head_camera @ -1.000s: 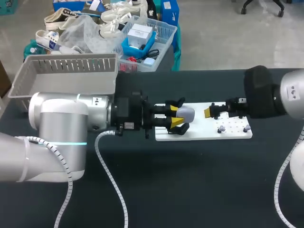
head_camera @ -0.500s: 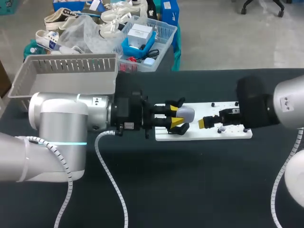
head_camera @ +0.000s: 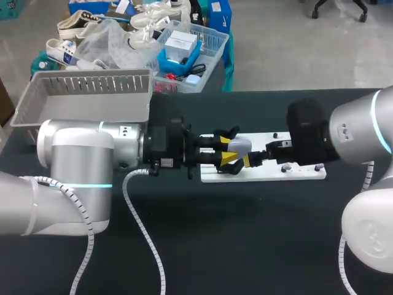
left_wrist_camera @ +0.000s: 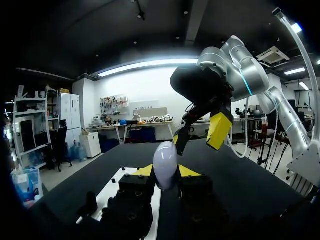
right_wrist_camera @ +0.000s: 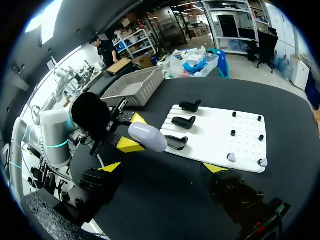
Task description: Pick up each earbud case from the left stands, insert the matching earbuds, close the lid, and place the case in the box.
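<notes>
So far: case [head_camera: 239, 146] off stand [right_wrist_camera: 177, 142], pinched between left gripper [head_camera: 227, 150] fingers above board [head_camera: 270, 175] left end. Right gripper [right_wrist_camera: 163, 168] spread wide, empty, just beside it. Earbuds [right_wrist_camera: 231, 158] at board's other end; inserting, lid-closing, boxing remain.

Pale earbud case [left_wrist_camera: 165, 161]: upright, clamped from both sides by my left gripper [left_wrist_camera: 165, 172]. My right gripper [left_wrist_camera: 200, 135]: fingers spread, just beyond the case. White board [left_wrist_camera: 117, 187]: flat on the black tabletop [left_wrist_camera: 240, 175], beneath my left gripper.
</notes>
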`<state>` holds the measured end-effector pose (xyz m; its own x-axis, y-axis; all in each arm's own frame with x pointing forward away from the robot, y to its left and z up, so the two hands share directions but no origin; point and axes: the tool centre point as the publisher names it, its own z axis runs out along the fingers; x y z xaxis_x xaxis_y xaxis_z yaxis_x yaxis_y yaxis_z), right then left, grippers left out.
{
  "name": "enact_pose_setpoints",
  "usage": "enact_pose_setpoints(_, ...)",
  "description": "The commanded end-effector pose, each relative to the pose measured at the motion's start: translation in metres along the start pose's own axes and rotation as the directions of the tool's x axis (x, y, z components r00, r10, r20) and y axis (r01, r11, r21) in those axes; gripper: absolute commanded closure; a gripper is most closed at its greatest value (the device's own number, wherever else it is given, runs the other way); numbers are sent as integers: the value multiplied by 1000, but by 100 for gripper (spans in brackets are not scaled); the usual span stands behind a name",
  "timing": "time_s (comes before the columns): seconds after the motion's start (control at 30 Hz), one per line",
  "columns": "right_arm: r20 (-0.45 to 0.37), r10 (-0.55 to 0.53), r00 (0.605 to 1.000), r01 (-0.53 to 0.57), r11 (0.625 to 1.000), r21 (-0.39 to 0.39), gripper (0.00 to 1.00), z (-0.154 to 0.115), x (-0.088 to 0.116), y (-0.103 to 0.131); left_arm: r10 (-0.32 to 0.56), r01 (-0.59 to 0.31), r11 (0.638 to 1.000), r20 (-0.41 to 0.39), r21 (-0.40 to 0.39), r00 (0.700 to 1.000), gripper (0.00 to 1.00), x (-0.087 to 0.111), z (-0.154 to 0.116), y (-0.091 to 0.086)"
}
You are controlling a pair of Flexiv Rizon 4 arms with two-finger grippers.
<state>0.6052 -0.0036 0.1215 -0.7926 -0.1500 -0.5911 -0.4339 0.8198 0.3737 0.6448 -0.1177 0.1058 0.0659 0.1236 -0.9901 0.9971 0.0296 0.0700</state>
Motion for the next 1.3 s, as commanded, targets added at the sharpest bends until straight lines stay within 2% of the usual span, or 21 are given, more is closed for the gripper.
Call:
enact_pose_setpoints(0.03,1,7,1000,-7,996,92,0,8,-4,0,1,-1,1000,2,-3,1000,100,1,1,0)
enact_pose_setpoints(0.43,-4,48,999,-47,991,122,0,11,-10,-13,1,-1,1000,2,-3,1000,100,1,1,0)
enact_pose_setpoints(1.3,-15,55,998,-52,985,165,0,18,-17,-14,1,-1,1000,2,-3,1000,100,1,1,0)
